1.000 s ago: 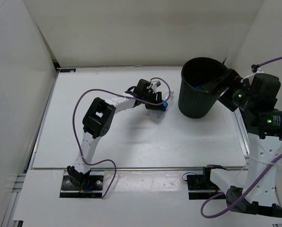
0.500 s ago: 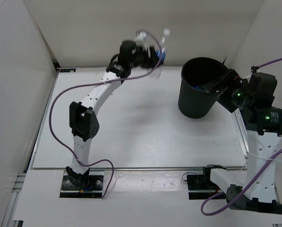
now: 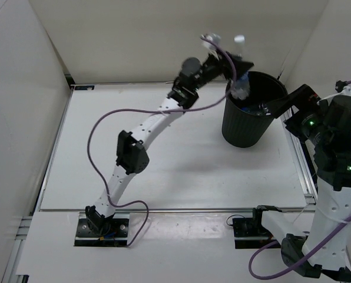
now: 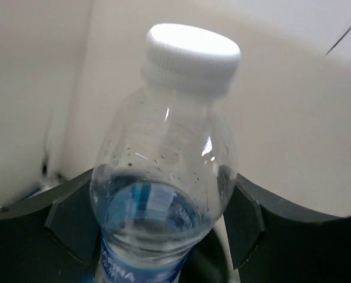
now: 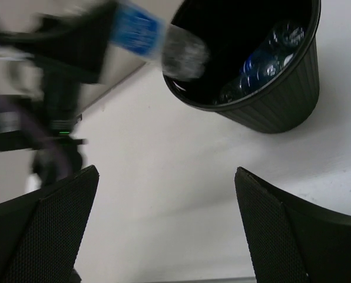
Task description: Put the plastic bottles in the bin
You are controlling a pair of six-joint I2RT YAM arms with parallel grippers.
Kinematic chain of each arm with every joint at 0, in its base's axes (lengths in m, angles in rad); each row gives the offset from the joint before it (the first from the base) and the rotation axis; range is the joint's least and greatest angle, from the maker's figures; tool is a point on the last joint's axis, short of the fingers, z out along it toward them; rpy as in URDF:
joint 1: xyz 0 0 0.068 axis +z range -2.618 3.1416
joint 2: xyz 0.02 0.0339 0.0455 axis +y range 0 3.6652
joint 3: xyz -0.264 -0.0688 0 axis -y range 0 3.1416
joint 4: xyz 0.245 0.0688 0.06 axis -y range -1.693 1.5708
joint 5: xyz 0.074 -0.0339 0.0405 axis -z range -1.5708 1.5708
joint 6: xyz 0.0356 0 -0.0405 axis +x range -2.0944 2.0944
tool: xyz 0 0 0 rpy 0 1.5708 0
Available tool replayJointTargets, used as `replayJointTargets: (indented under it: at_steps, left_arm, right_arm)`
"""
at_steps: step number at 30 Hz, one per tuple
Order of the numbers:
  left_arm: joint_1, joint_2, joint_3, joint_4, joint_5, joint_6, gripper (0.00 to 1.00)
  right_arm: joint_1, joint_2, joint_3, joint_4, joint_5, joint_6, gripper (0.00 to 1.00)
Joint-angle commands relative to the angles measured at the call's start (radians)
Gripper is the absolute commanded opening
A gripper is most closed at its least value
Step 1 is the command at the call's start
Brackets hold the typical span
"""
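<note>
Releasing a blue-labelled bottle (image 4: 164, 177) from my left gripper (image 4: 158, 227) over the bin (image 3: 246, 127).

The left arm (image 3: 155, 121) and right arm (image 3: 334, 200) have white links and black joints, each trailing a purple cable (image 3: 91, 138). Green lights (image 3: 310, 122) glow on the right. The right claw (image 5: 166, 177) has black, mesh-textured fingers (image 5: 43, 233).

Open table (image 3: 164, 165) beside the bin (image 3: 246, 131); left arm (image 3: 158, 121) and bottle (image 3: 240, 88) over its rim.
</note>
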Motion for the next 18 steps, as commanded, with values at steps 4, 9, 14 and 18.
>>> replayJointTargets:
  at_steps: [4,9,14,18]
  left_arm:
    - [-0.040,0.087,0.014,0.068,-0.072,-0.071,0.84]
    - [-0.058,0.048,-0.059,0.042,-0.093,-0.019,1.00]
    - [-0.046,-0.082,-0.137,-0.051,-0.098,0.076,1.00]
    - [0.008,-0.291,-0.258,-0.162,-0.142,0.207,1.00]
  right_arm:
    - [0.004,-0.001,0.114,-0.045,0.053,-0.110,1.00]
    - [0.004,-0.001,0.094,-0.054,0.053,-0.110,1.00]
    - [0.004,0.020,0.094,-0.054,0.041,-0.110,1.00]
    - [0.004,0.098,0.108,-0.159,0.102,-0.147,1.00]
